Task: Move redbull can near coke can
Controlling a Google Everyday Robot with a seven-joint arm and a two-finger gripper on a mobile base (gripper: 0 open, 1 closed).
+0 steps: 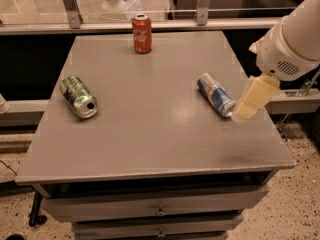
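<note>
The redbull can (215, 93) lies on its side at the right of the grey table (150, 139), blue and silver with a small red mark. The coke can (142, 33) stands upright near the table's far edge, left of centre, well apart from the redbull can. My gripper (250, 101) hangs from the white arm (292, 39) at the right and sits just to the right of the redbull can's near end, above the table's right side.
A green-and-silver can (78, 96) lies on its side at the table's left. Drawers (160, 211) sit under the tabletop. A metal rail with glass panels (200, 4) runs behind the table. Speckled floor lies at the right.
</note>
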